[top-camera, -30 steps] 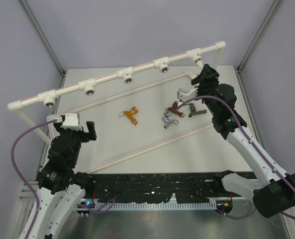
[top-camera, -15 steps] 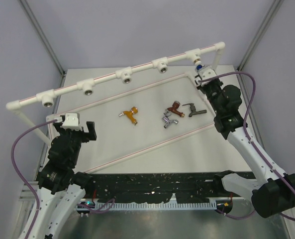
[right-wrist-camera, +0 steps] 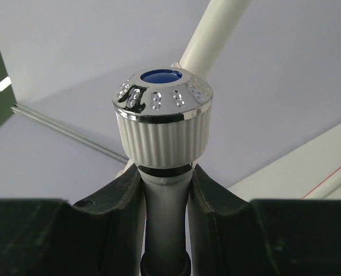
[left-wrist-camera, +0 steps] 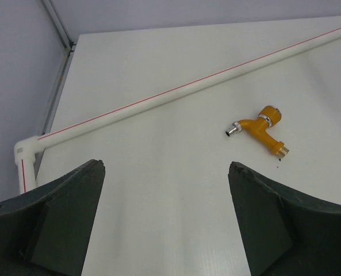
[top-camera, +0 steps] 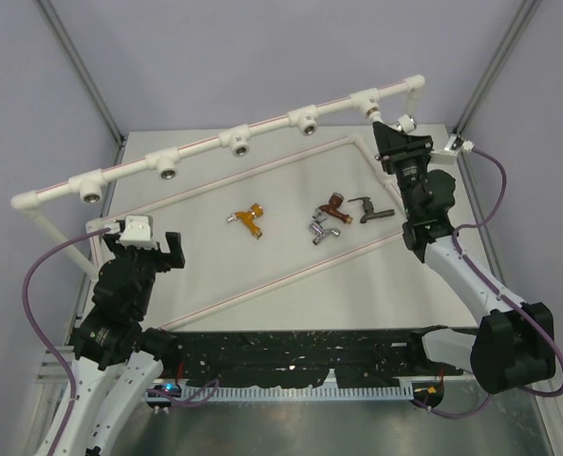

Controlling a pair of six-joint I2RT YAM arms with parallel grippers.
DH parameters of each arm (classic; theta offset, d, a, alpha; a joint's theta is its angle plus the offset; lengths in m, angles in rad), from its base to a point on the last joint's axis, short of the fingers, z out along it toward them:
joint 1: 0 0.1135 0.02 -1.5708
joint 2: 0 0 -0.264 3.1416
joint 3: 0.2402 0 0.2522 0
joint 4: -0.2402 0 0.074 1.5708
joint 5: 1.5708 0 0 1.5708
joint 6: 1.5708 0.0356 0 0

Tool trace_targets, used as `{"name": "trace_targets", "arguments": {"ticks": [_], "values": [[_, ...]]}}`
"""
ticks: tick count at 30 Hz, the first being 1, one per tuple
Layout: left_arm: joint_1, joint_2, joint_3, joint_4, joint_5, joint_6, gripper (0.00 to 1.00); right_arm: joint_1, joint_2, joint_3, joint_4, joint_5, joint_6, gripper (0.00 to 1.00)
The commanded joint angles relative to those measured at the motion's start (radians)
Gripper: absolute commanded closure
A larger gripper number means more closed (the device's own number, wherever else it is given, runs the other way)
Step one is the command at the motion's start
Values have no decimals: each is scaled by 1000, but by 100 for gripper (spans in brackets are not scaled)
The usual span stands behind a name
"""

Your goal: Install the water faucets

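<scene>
Pinching the white tap (right-wrist-camera: pixel 161 129), the right hand (right-wrist-camera: pixel 164 184) has raised it to the end socket (top-camera: pixel 366 101). The left hand (left-wrist-camera: pixel 165 168) hangs spread.

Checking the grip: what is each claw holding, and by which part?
The right claw is clamped on the white faucet, by the narrow neck just under its ribbed knob. The left claw is open and holds nothing.

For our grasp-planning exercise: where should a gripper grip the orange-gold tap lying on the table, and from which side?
Probably from above: the small orange-gold tap lies flat; pinch its straight body between cap and brass end.
</scene>
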Motion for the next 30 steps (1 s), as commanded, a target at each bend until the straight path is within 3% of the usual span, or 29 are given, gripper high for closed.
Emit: {"name": "trace_targets", "arguments": {"ticks": [1,5,12,16,18,25,30], "values": [[-4,-1,-5,69,-5,13,8,-5,-16,-4,214,51,348,81],[-4,3,-2,68,-2,15,8,-31,-48,-27,238,26,257,45],[-4,2,1,63,4,13,8,-114,-162,-121,223,-44,58,25],[-4,-5,3,60,13,12,7,-166,-280,-162,118,-133,-140,22],[-4,-5,3,60,15,10,7,-177,-345,-164,8,-138,-318,19],[-4,-6,4,56,27,6,7,-178,-495,-69,-373,-207,-1279,13],[-4,-1,4,56,32,6,7,-171,-509,22,-504,-256,-1828,11]]}}
